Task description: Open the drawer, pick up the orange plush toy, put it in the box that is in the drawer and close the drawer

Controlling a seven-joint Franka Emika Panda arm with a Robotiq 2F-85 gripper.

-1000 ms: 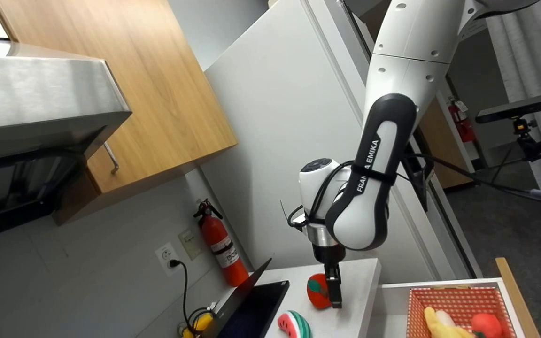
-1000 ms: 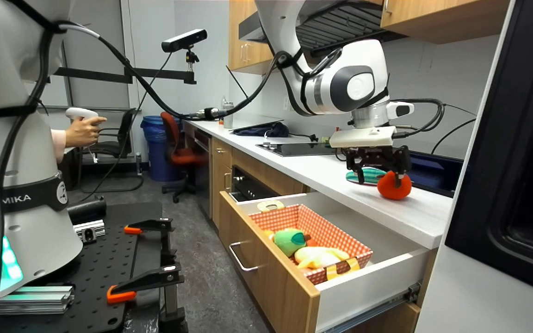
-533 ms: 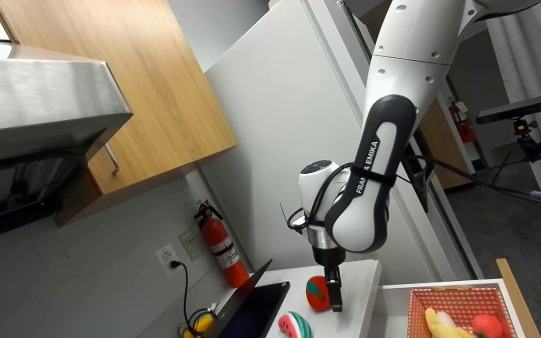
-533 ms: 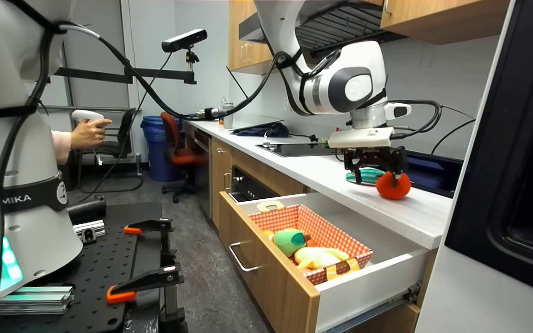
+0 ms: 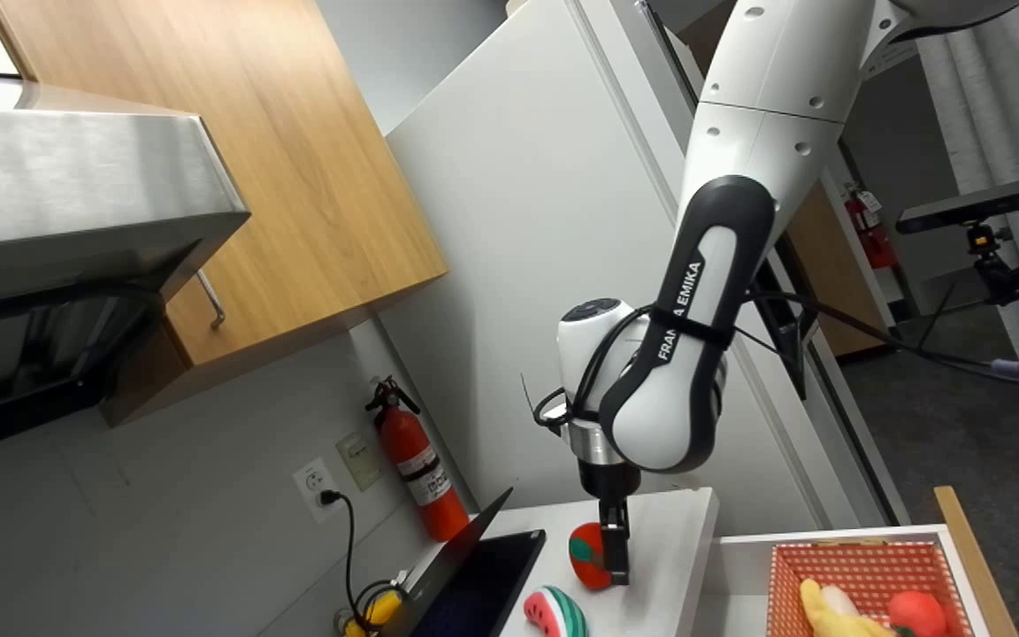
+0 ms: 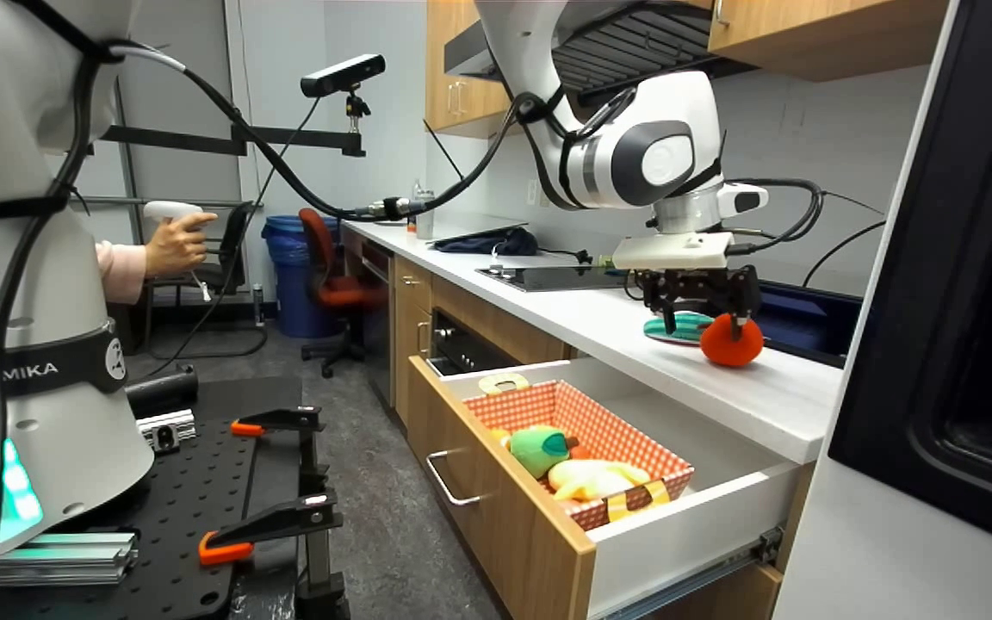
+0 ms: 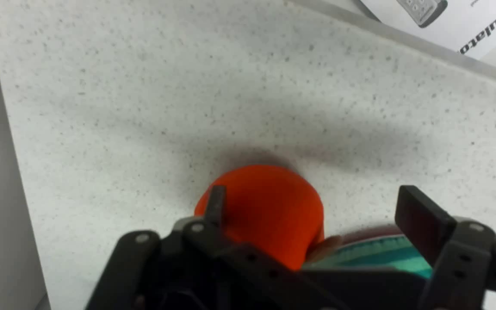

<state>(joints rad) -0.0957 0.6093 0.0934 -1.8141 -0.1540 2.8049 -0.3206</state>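
Our hand (image 7: 314,204) stands with jaws wide apart, gripping nothing; the orange plush toy (image 7: 271,206) rests on the tabletop (image 7: 274,94) off-centre to it, overlapped by one finger (image 7: 216,202), contact unclear. Given that offset, we risk squashing it when lowering or shoving it toward the watermelon slice (image 5: 556,612) when closing.

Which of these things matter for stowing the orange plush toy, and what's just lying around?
In the job: gripper, orange plush toy, drawer, box.
Just around: watermelon toy, green toy in the box, nearer fire extinguisher, blue bin.
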